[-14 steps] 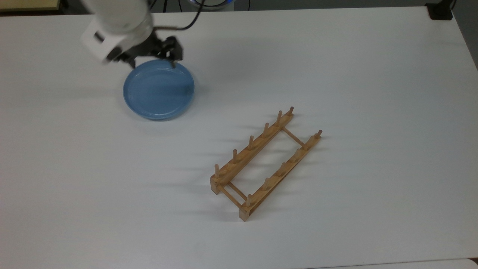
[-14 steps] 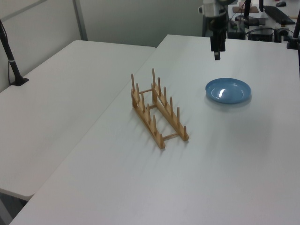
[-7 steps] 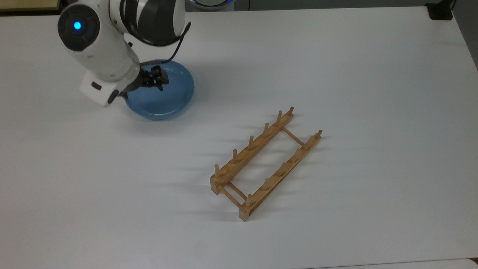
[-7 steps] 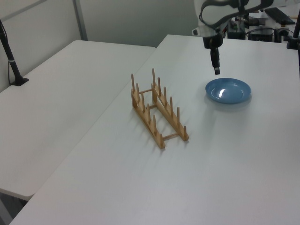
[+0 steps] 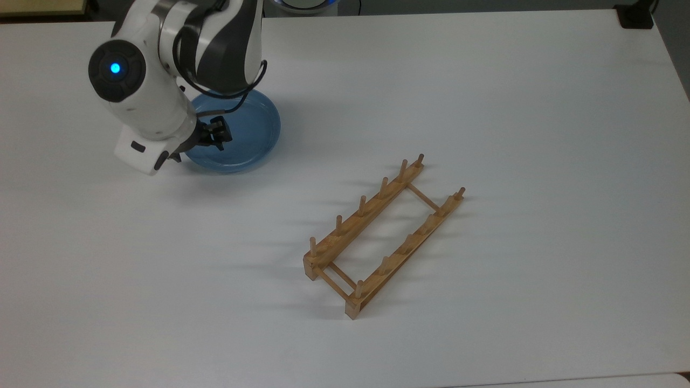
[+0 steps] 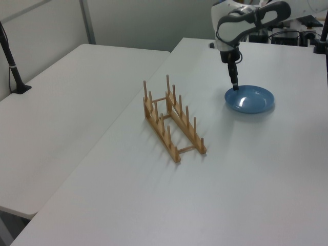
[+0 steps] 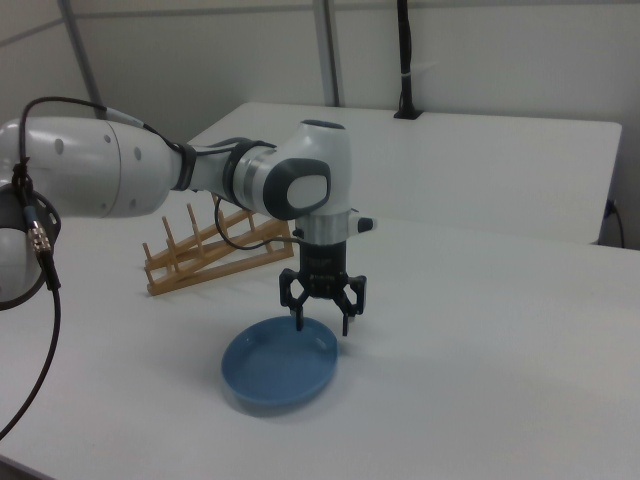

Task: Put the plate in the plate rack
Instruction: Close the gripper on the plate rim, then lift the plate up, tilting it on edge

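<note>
The light-blue plate point(image 5: 248, 132) lies flat on the white table, partly under the arm in the top view. It also shows in the left view point(image 6: 251, 100) and the right view point(image 7: 278, 368). My gripper point(image 7: 321, 322) points straight down, open, low over the plate's rim. In the right view one fingertip point(image 7: 297, 320) is over the plate and the other is just past its edge. The gripper point(image 5: 215, 136) is over the plate's left part in the top view, and at the plate's left edge in the left view point(image 6: 235, 86). The wooden plate rack point(image 5: 384, 237) stands apart with nothing in it point(image 6: 173, 122) point(image 7: 215, 250).
A second white table point(image 6: 72, 87) adjoins on the left view's left, with a black post point(image 6: 13, 61) on it. A black clamp point(image 5: 635, 16) sits at the top view's top right corner. Bare tabletop point(image 5: 302, 178) lies between plate and rack.
The arm has swung over the plate and come down. The gripper moved from the plate's far rim in the top view to its left part, now close above it. Plate and rack have not moved.
</note>
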Controlling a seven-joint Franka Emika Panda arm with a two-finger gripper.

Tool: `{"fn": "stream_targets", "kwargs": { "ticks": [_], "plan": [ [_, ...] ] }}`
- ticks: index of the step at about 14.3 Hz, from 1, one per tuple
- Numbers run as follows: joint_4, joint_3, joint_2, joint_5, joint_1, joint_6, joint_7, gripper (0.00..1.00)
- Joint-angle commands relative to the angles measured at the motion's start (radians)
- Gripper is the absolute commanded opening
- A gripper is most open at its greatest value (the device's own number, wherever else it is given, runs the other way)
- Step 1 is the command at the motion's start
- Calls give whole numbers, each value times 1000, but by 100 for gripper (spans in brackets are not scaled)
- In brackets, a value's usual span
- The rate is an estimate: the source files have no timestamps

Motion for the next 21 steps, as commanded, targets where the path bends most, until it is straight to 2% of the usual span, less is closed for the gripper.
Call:
{"fn": "stream_targets", "kwargs": {
  "ticks": [1,3,4,5,7,11,14,18,21],
  "plan": [
    [-61,-12,-5,-30,14,56,-35,73],
    [-62,-11,2,-53,17,56,-46,57],
    [-67,-11,2,-53,17,56,-63,43],
    [-67,-11,1,-53,17,53,-89,23],
    [-68,-11,-1,-53,17,48,-97,2],
    [-65,-12,-19,-53,19,37,-97,0],
    [-38,-14,-71,-45,11,7,-95,0],
    [-5,-17,-206,30,0,2,-75,0],
    [97,-9,-269,39,43,20,18,0]
  ]
}}
